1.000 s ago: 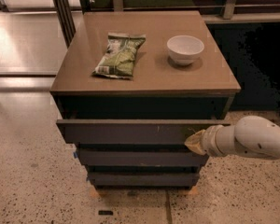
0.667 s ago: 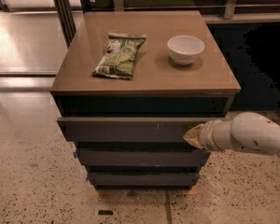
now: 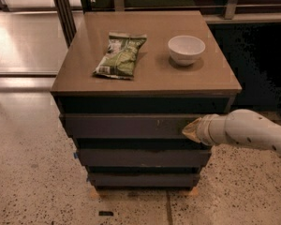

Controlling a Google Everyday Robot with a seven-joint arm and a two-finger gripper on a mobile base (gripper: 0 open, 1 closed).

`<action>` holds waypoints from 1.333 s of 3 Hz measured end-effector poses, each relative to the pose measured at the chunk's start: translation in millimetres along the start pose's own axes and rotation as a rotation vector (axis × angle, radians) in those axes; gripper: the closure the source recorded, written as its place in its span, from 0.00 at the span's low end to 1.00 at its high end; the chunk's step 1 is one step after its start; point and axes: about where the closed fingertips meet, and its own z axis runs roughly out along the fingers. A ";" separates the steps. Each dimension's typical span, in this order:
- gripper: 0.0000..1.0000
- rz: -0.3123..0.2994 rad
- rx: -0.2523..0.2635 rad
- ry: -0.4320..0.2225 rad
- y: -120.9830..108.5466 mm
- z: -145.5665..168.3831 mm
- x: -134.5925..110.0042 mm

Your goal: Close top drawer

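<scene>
- Dark grey top drawer (image 3: 131,125) is seen just under the brown worktop (image 3: 215,78), standing slightly out.
- Against the right end of its front the end effector (image 3: 192,131) is set, clenched.

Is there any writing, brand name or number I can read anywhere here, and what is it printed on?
No text here can be quoted.
On the green snack bag: there is print, but it is too blurred to read.
On the white bowl: none.
On the top drawer: only pale scratches, no label.
On the gripper, at the right end of that drawer's front: none readable.
</scene>
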 end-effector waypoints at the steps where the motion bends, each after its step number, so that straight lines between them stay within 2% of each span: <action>1: 1.00 -0.001 0.002 0.000 2.0 -1.2 0.0; 2: 1.00 0.061 -0.097 0.006 34.7 -9.0 19.4; 3: 1.00 0.233 -0.207 0.056 94.5 -54.4 64.4; 4: 0.81 0.354 -0.287 0.107 145.6 -94.2 88.7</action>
